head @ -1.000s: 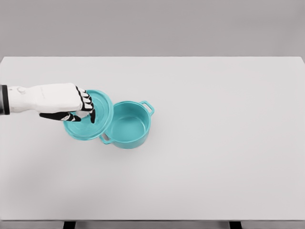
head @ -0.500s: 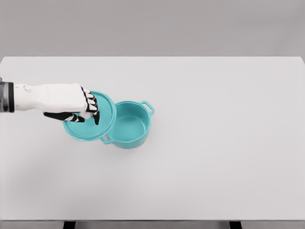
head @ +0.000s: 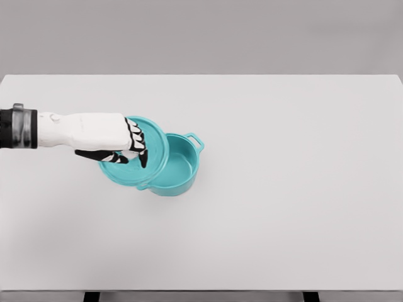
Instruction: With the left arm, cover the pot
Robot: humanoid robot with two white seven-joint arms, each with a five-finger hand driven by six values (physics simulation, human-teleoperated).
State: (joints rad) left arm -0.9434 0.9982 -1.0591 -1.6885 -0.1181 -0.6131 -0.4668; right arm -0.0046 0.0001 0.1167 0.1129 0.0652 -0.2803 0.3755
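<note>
Left hand carries the lid partway over the pot.

The white left hand (head: 116, 139), fingers curled on the round teal lid (head: 135, 153), holds it tilted above the white table (head: 283, 189), its right edge overlapping the left rim of the open, glossy teal two-handled pot (head: 176, 167), probably so it can slide across and settle. The lid matches the pot in colour; most of the pot's mouth is uncovered.

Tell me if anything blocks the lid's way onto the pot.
Nothing visible does. The left hand holds the teal lid, which already overlaps the left part of the teal pot; the rest of the pot's opening is uncovered, with only bare table around it.
</note>
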